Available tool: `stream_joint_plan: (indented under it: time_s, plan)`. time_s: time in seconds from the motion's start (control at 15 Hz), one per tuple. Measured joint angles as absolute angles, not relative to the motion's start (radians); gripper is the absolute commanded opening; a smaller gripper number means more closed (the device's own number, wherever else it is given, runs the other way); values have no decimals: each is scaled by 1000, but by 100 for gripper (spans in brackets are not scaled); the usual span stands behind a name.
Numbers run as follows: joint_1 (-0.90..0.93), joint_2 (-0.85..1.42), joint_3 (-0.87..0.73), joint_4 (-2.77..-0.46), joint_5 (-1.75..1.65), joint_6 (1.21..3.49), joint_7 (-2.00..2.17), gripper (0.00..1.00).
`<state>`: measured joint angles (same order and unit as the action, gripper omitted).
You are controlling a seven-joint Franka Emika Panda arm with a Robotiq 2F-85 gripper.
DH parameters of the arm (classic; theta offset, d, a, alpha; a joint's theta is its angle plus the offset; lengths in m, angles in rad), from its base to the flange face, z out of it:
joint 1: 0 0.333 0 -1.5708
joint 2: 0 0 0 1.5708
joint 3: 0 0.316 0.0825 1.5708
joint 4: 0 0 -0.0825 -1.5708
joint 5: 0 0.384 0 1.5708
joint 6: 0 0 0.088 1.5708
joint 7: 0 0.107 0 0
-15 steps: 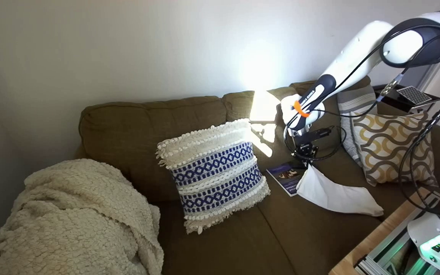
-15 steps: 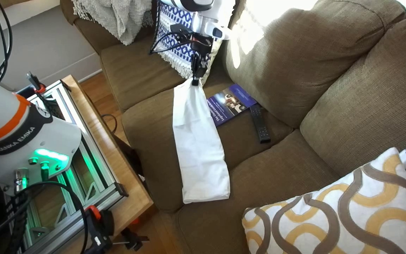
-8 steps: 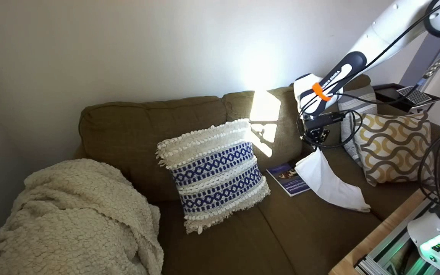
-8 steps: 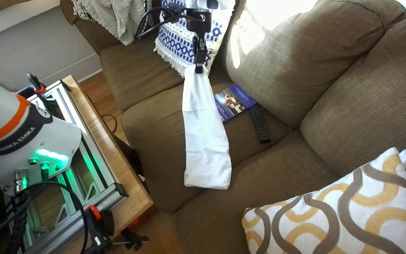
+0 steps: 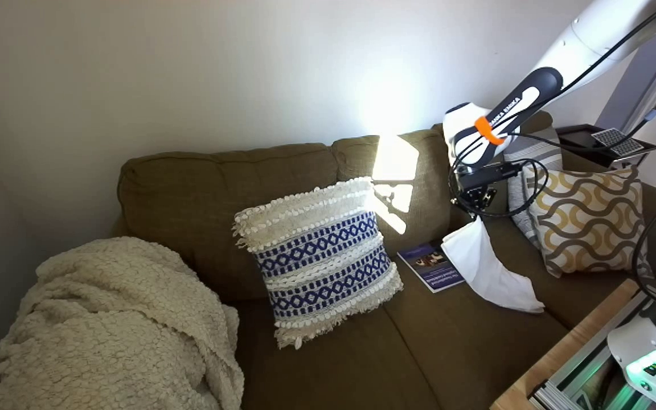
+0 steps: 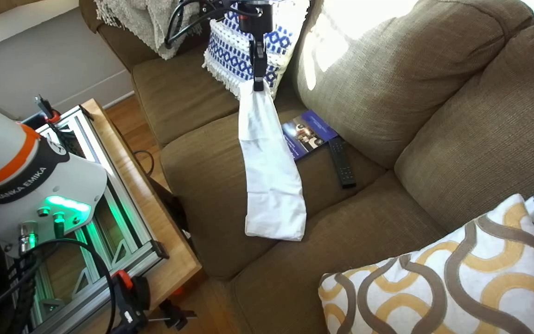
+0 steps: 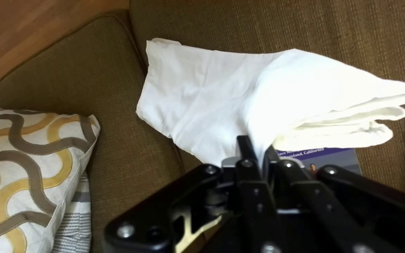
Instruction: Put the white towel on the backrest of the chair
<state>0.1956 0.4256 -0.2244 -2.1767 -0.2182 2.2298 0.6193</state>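
"Where's the white towel (image 6: pixel 274 176)?"
"Over the sofa seat (image 6: pixel 202 171), fingers (image 6: pixel 258 83) clamped near one end; can't tell if the other touches"
"Lift step, then?"
"I'd say so; next, raise it higher, then across to the backrest (image 6: pixel 415 79)"

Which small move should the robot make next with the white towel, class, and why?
Probably lift the gripper straight up before heading toward the backrest. It is closed on the white towel, whose far end seems to lie on the seat, and in an exterior view the gripper appears lower than the backrest's top, so extra height should help the towel clear it.
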Motion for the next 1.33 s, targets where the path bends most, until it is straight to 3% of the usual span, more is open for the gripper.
stream_joint_plan:
  time_s: [1.33]
  plan:
    - [68,111,-209,-2145,-448,2230,845,2]
